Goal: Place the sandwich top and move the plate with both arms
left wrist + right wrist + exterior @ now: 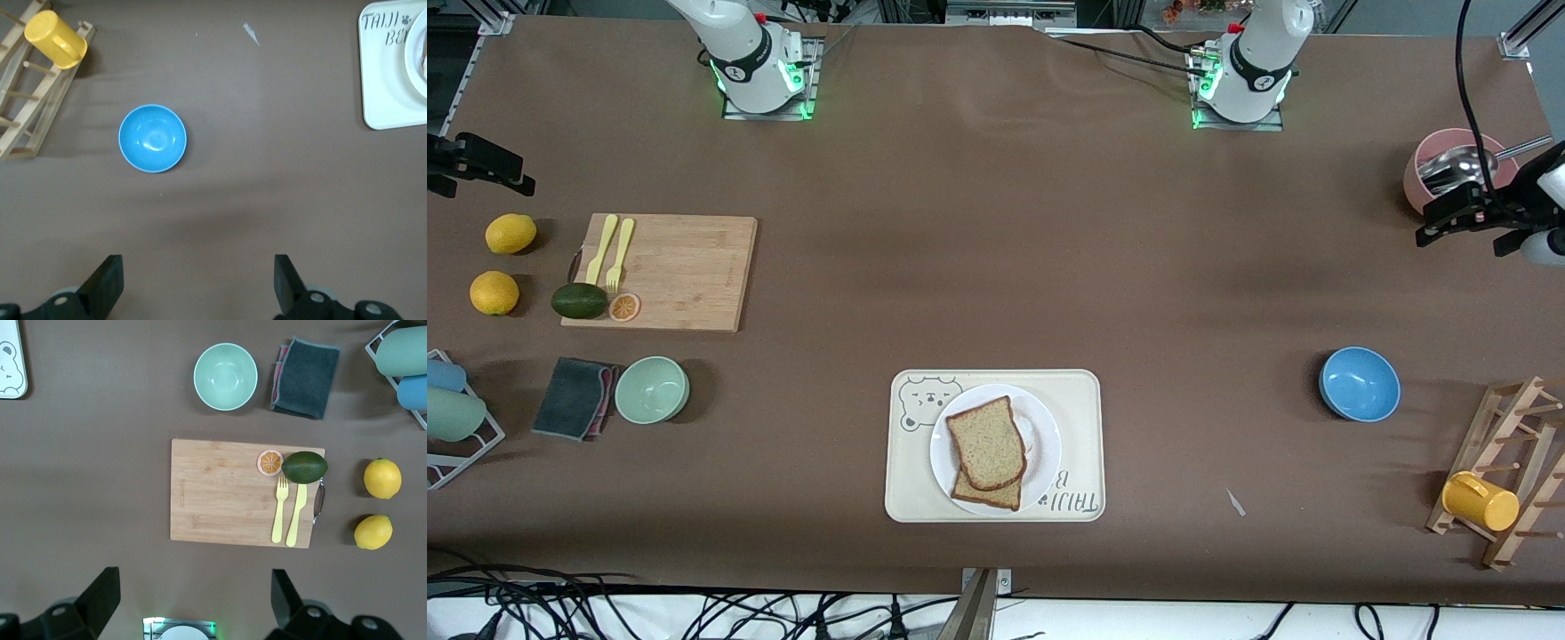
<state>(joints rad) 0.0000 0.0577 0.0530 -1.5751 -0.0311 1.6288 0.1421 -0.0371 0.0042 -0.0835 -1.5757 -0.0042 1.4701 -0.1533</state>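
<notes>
The right hand (476, 169) hangs at nine o'clock of the front view, over the worktop (996, 249) near two lemons (511, 233); its fingers (100, 597) stand wide apart, holding nothing. Below it lie the cutting board (685, 267), the avocado (579, 300) and the green bowl (652, 389).

At six o'clock sits the bear-printed tray (1080, 400), carrying the plate (1045, 427). The sandwich top (985, 442) lies on the plate, stacked askew over a second slice (987, 494).

The blue bowl (1359, 383) rests toward four o'clock. At three o'clock the left hand (1463, 213) hovers by the pink bowl (1423, 173), fingers (107, 283) spread and empty.
</notes>
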